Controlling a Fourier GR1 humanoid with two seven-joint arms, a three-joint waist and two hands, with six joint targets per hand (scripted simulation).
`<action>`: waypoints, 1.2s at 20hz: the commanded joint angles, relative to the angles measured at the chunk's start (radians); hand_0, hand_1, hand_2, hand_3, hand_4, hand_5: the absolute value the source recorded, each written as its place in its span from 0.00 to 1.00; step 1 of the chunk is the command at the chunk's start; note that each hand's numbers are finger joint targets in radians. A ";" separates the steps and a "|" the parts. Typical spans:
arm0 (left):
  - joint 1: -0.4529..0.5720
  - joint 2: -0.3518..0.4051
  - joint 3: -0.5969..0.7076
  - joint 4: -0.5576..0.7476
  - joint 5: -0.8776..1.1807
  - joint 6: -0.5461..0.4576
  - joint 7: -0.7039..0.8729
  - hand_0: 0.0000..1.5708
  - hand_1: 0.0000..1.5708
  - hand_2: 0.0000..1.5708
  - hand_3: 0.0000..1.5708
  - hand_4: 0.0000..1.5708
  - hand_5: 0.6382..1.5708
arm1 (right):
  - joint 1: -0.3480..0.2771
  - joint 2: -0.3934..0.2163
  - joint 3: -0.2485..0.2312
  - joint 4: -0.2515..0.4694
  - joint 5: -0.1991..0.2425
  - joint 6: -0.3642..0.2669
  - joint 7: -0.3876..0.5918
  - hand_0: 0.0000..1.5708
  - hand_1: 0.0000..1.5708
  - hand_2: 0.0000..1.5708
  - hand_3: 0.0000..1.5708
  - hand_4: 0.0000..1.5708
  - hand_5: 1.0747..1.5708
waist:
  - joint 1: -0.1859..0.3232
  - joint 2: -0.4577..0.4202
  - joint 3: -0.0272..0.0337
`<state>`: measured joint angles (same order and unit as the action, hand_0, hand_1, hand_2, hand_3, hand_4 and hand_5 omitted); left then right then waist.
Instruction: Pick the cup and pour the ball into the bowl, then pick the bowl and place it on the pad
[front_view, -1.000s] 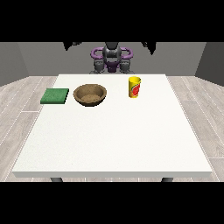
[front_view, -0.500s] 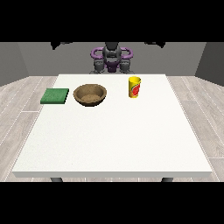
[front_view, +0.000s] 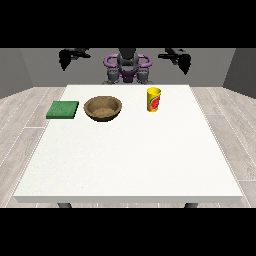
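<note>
desk (front_view: 130, 160): a large white desk is filling the middle of the view, and all three things are standing on its far part, close to the robot.
cup (front_view: 154, 99): a yellow cup with a red mark on its side is standing upright on the desk, right of the middle and near the far edge; nothing is touching it.
ball: i cannot tell if it is lying inside the cup, because the inside of the cup is not showing.
bowl (front_view: 103, 108): a brown bowl is sitting on the desk, left of the cup and well apart from it, with its opening facing up.
pad (front_view: 63, 109): a flat green pad is lying near the left edge of the desk, just beside the bowl but not touching it (a narrow strip of white desk is showing between them).
robot (front_view: 127, 67): its body is standing behind the far edge of the desk, small at the top of the view.
hand at the view's left (front_view: 65, 58): it is hanging in the air beyond the far left corner of the desk, holding nothing; i cannot tell how its fingers are lying.
hand at the view's right (front_view: 184, 61): it is hanging in the air beyond the far right part of the desk, well apart from the cup, holding nothing; its fingers are too small and dark to tell.
</note>
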<state>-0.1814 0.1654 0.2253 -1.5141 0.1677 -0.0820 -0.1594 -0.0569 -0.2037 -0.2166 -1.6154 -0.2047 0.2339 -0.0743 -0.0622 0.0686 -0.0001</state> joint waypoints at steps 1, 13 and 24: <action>-0.016 -0.034 -0.004 0.141 -0.054 0.005 -0.198 0.00 0.00 0.00 0.00 0.00 0.95 | -0.038 -0.013 -0.005 -0.001 -0.008 0.015 -0.009 0.00 0.00 0.00 0.00 0.00 1.00 | -0.034 0.069 -0.0005; -0.169 -0.081 0.028 0.551 -0.116 0.115 -0.489 0.00 0.00 0.00 0.00 0.00 0.94 | -0.040 -0.018 -0.007 0.041 -0.021 0.086 -0.093 0.00 0.00 0.00 0.00 0.00 1.00 | -0.095 0.138 -0.0004; -0.295 -0.042 0.058 0.868 -0.123 0.114 -0.718 0.00 0.00 0.00 0.00 0.00 0.95 | -0.100 -0.040 -0.020 0.108 0.008 0.086 -0.142 0.00 0.00 0.00 0.00 0.00 1.00 | -0.088 0.193 -0.0007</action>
<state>-0.4346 0.0849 0.2502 -0.7642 0.0325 0.0491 -0.7991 -0.1529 -0.2283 -0.2439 -1.4738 -0.1865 0.3003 -0.2452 -0.1293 0.2490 -0.0003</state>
